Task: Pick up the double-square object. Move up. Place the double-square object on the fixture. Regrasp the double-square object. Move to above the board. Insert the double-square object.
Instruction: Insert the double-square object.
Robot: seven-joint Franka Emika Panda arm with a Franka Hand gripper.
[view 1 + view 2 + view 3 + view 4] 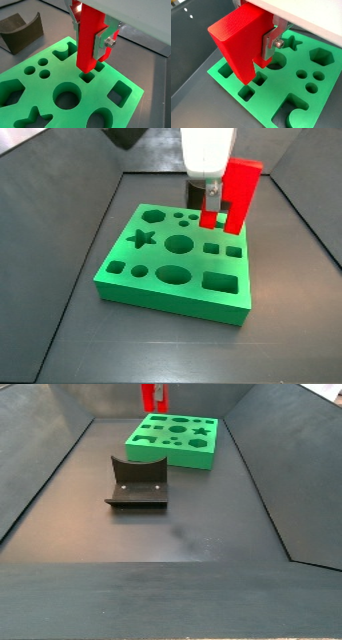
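1. Your claw (95, 50) hung over the far part of the green board (160, 288), clamped on the upper part of the red block (89, 42), which stood upright with its two legs pointing down.
2. In both wrist views, one silver finger (271, 42) lay flat against the block's side; the opposite finger was partly hidden behind the red plastic.
3. The block's two lower tips hung some way above the board, close to the pair of small square cutouts (87, 77) near the board's edge. They had not yet entered.
4. The dark fixture (138, 481) stood on the floor well apart from the board, with nothing on it, so you were most likely at the insertion step.
5. The main risk was a slight offset: if the tips landed on the rims rather than in the holes, pushing down could have jammed the block or slid it up between the pads.
6. A small twist of the block in the grip could have made its corners catch on the cutouts' walls.
7. Releasing before the legs had seated could have left the block leaning or tipped it onto the board.
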